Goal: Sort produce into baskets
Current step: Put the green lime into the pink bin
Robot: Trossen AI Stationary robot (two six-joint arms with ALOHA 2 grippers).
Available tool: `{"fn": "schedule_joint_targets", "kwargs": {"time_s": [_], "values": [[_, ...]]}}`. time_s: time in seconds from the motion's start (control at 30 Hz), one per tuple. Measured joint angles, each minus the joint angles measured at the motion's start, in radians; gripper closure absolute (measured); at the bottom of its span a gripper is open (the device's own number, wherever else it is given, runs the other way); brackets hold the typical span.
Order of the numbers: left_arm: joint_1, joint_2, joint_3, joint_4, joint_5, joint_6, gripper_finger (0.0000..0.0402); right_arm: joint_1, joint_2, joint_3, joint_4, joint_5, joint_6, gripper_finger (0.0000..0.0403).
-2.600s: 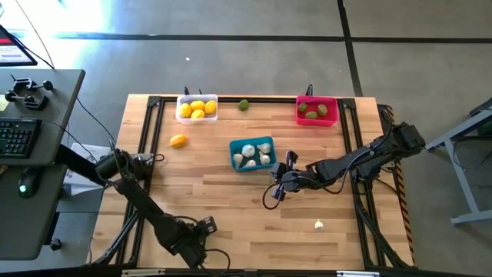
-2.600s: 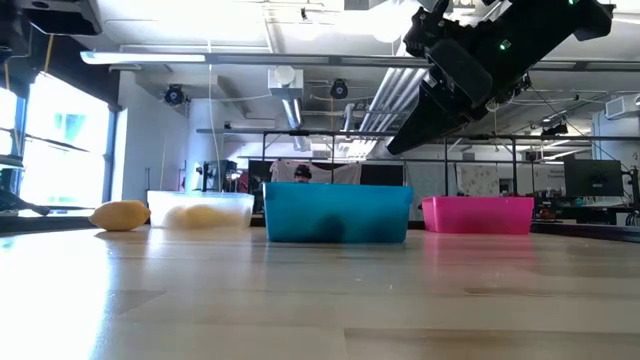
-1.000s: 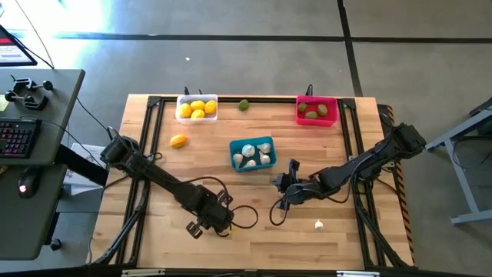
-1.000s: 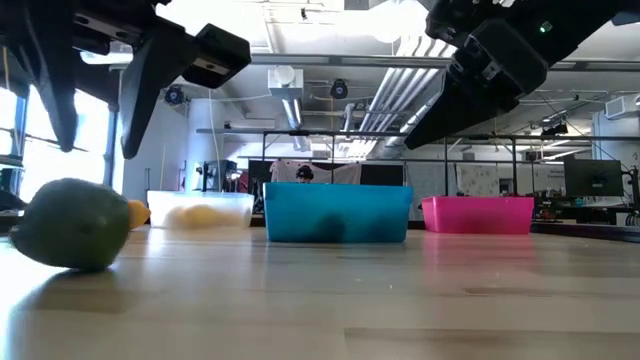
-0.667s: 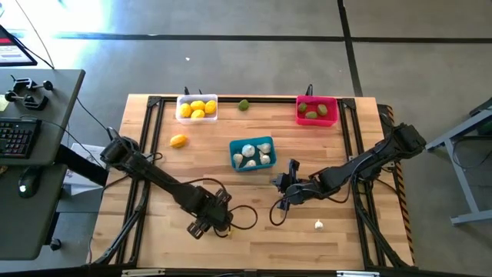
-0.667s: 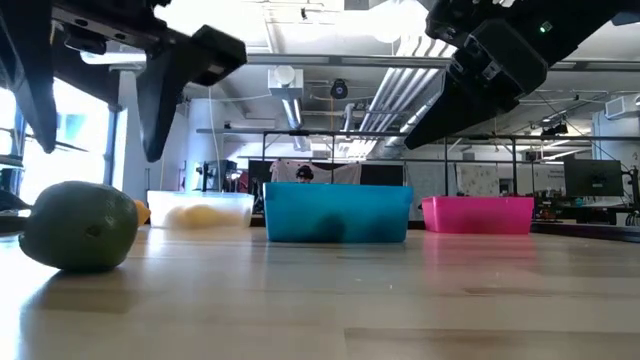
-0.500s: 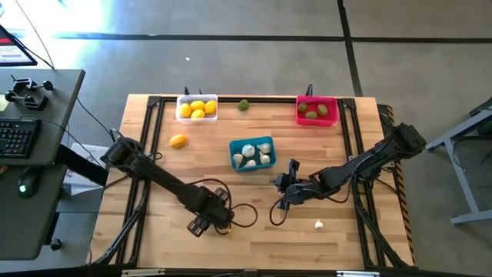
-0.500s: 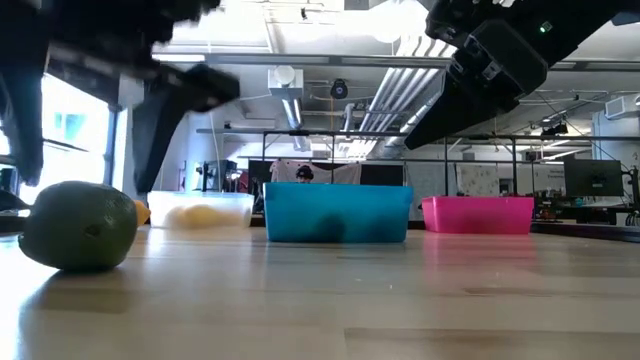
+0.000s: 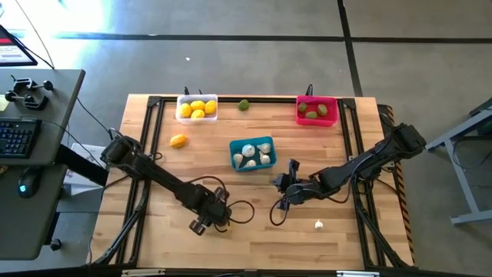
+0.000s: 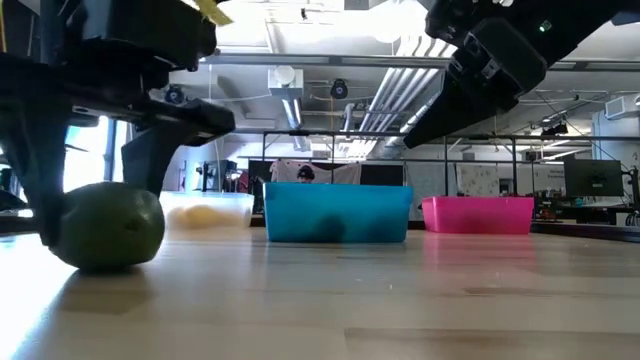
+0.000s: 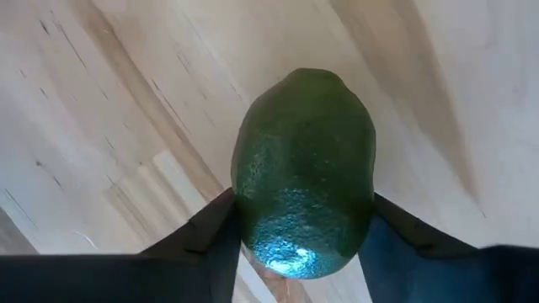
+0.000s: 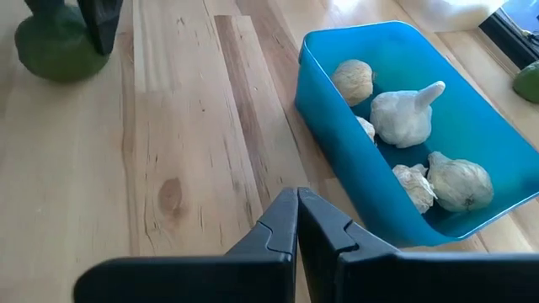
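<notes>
A green oval fruit (image 11: 303, 172) lies on the wood table near its front left, between the fingers of my left gripper (image 9: 204, 223), which is shut on it and hides it in the high view. My right gripper (image 9: 283, 188) hangs shut and empty above mid-table, just right of the teal basket (image 9: 252, 153), which holds garlic bulbs. The white basket (image 9: 197, 108) holds lemons and the pink basket (image 9: 317, 110) holds green fruits. A lemon (image 9: 178, 141), another green fruit (image 9: 243, 105) and a garlic bulb (image 9: 318, 225) lie loose. My left gripper pinches the green fruit's two long sides (image 11: 242, 210) between its two fingers (image 11: 206, 244), toward one end of the fruit. The fingers come from above, pointing down, across the fruit's width. The fruit's underside (image 10: 105, 262) rests on the table.
A black frame rail (image 9: 146, 146) runs round the table top. Bare wood lies between the left gripper and the baskets along the far edge. A desk with a keyboard (image 9: 19, 135) stands off the table's left.
My left gripper has come down over the green fruit, its fingers closing in on the fruit's sides. The fruit has slid a little toward the table's right edge and stays on the wood.
</notes>
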Motion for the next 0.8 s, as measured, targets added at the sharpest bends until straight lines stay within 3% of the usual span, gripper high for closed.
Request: {"fn": "schedule_joint_targets", "kwargs": {"time_s": [0.2,0.4,0.57,0.8], "values": [[0.037,-0.073,-0.041,0.146,0.001,-0.023,0.0247,0.001,0.002,0.000,0.115,-0.045,-0.016,0.0402],[0.143,-0.205,-0.192,0.468,0.186,-0.154,0.0247,0.043,0.021,0.001,0.310,-0.066,-0.208,0.0382],[0.233,-0.268,-0.246,0.677,0.370,-0.292,0.0247,0.071,0.021,0.001,0.386,-0.096,-0.318,0.0296],[0.317,-0.272,-0.247,0.758,0.525,-0.411,0.0247,0.086,0.035,0.002,0.511,-0.156,-0.456,0.0165]]}}
